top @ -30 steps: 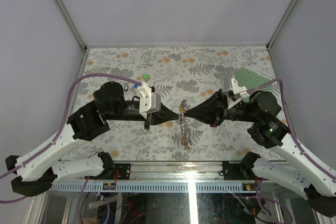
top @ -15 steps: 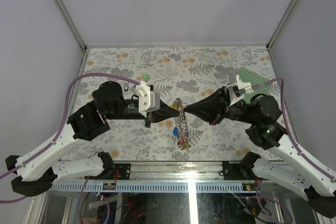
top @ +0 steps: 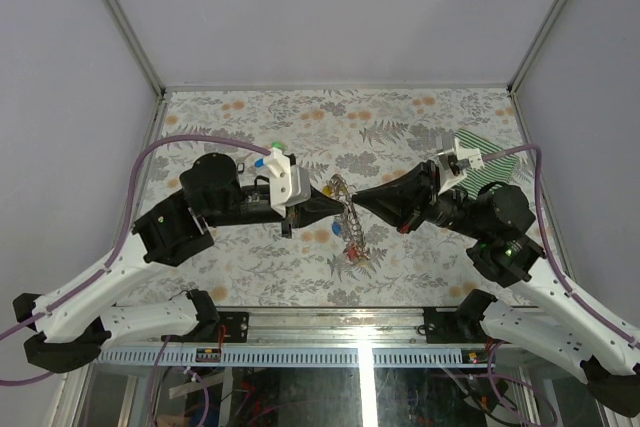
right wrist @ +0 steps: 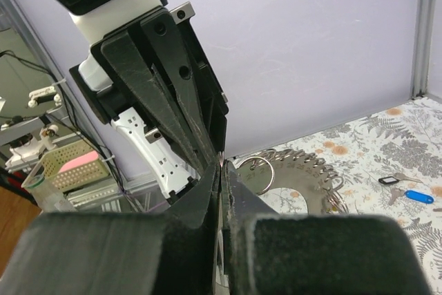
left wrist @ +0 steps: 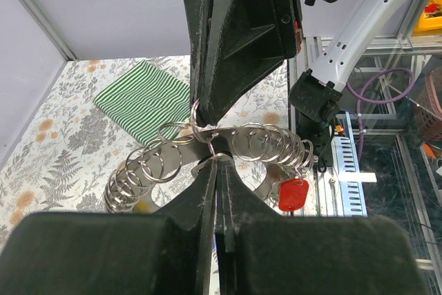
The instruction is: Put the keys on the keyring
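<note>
Floral-print tabletop [top: 420,127]; large flat silver metal keyring [top: 349,232] is held aloft at frame centre, pinched by both left gripper [top: 338,209] and right gripper [top: 358,201]. Judged stiff, light, slippery; flat rim should be gripped.

Both arms reach inward with forearms near level and wrists facing each other. The right gripper [top: 360,197] sits directly ahead of the left gripper [top: 333,209], almost tip to tip. Both sets of jaws are closed, pinching the keyring [top: 349,232] at their tips.
</note>
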You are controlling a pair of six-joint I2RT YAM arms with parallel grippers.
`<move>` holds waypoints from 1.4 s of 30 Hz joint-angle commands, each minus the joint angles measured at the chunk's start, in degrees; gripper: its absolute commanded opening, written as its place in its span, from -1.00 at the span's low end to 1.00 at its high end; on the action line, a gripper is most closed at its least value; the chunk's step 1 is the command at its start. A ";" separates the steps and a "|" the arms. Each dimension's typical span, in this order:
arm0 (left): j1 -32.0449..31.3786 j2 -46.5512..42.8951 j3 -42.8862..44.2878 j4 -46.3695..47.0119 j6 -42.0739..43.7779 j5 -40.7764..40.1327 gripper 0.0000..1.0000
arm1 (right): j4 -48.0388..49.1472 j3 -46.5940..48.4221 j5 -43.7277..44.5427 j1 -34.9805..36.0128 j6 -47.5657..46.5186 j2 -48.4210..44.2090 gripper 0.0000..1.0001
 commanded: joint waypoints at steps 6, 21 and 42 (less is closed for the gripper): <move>-0.47 0.59 -1.78 3.90 -2.09 -1.41 -1.00 | 9.31 0.40 10.40 -0.03 3.55 -2.06 -1.00; -0.48 2.68 -0.73 2.96 -1.42 -2.17 -1.00 | 1.60 1.30 16.68 0.03 3.47 -2.28 -1.00; -1.30 5.86 3.70 -1.46 1.95 -4.72 -1.00 | -12.53 4.43 19.20 0.03 -1.48 -1.27 -1.00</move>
